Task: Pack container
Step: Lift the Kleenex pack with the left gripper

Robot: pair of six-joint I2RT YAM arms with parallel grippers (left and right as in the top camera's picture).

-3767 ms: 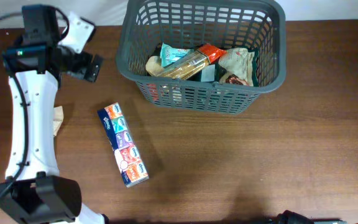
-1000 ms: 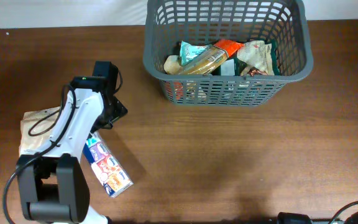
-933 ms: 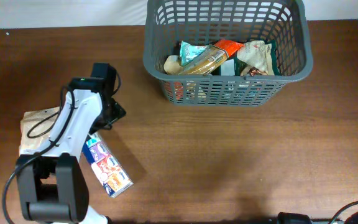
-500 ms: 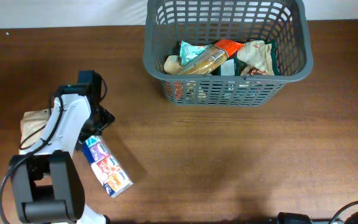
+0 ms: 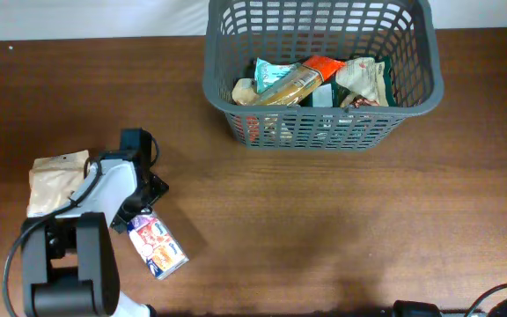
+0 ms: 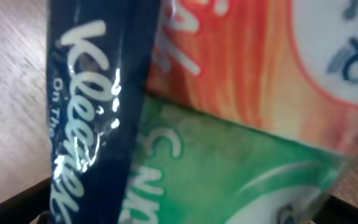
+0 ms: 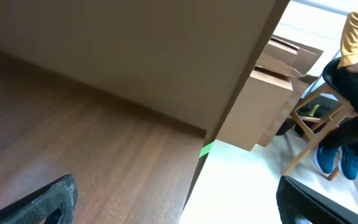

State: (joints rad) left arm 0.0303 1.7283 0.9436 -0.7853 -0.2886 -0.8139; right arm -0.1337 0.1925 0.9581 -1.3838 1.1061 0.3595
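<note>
The container (image 5: 218, 88), a dark grey lattice basket, stands at the back of the table and holds several packets. A long Kleenex tissue pack (image 5: 158, 248) lies at the front left, its far end under my left gripper (image 5: 144, 201). In the left wrist view the pack (image 6: 229, 93) fills the frame, with blue, orange and green panels. The left gripper (image 6: 185, 214) is open, its dark finger tips just showing at the bottom corners on either side of the pack. My right gripper (image 7: 185, 205) is open and empty, off beside the table's edge.
A brown paper packet (image 5: 55, 180) lies left of the left arm. The left arm's base (image 5: 69, 273) stands at the front left corner. In the right wrist view, the table edge (image 7: 197, 168), cardboard boxes (image 7: 266, 106) and a seated person (image 7: 353, 68) show.
My left gripper has swung from beside the basket back toward the front left and come down over the far end of the tissue pack. The basket sits further right than in the earliest frame.
</note>
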